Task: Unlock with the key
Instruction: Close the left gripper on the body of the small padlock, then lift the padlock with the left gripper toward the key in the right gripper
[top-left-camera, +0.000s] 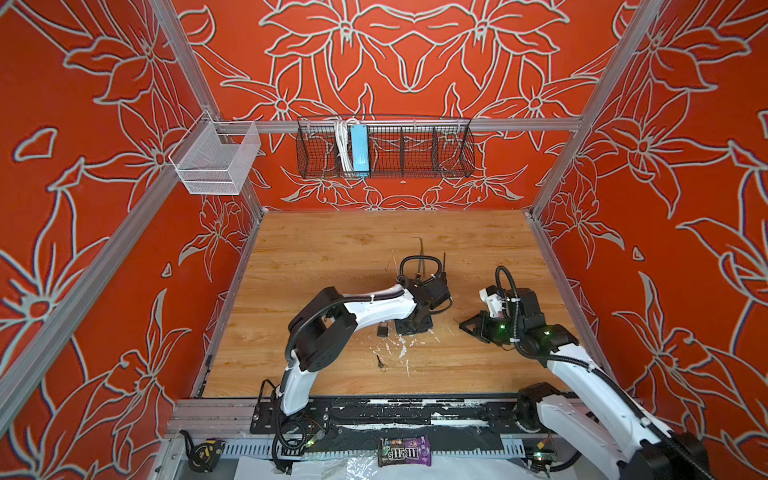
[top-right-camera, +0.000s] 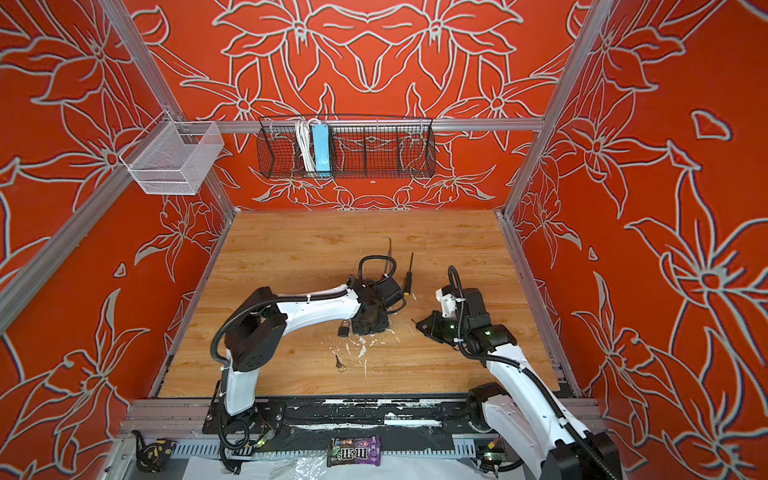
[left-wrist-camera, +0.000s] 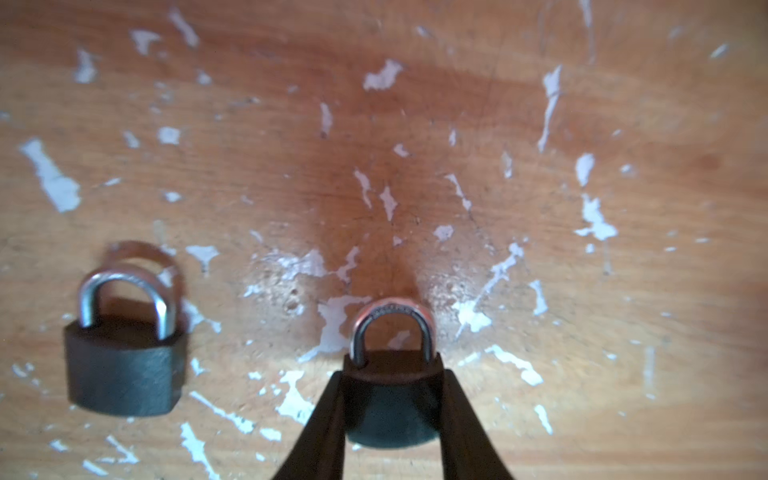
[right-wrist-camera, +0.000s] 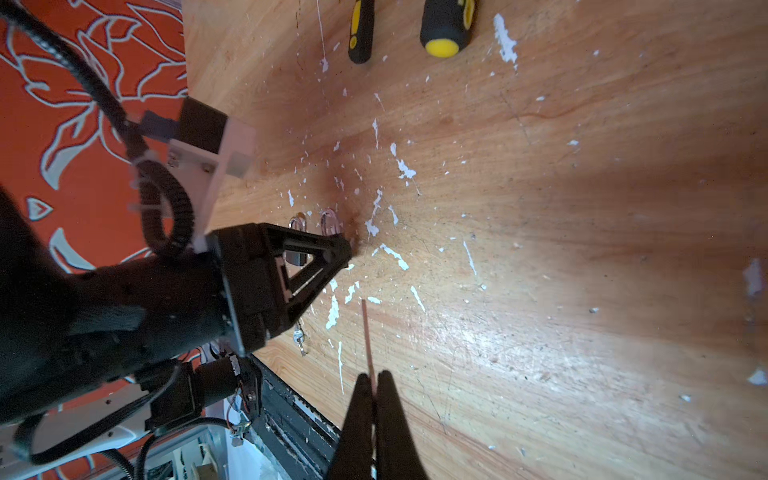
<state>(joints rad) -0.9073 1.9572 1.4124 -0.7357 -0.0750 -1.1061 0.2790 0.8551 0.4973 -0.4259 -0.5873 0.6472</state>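
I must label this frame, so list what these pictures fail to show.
Keyhole of the padlock in the left gripper: left wrist view, dark and blurred; both top views, the gripper covers it.
Thin reddish strip in the right gripper: right wrist view, edge-on, too thin to call a key.
Loose key: both top views, too small for teeth.

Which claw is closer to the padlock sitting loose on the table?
Left. The left claw is right beside the loose padlock, gripping a second padlock. The right claw, pinching a thin rod, sits farther off, beyond the left claw.
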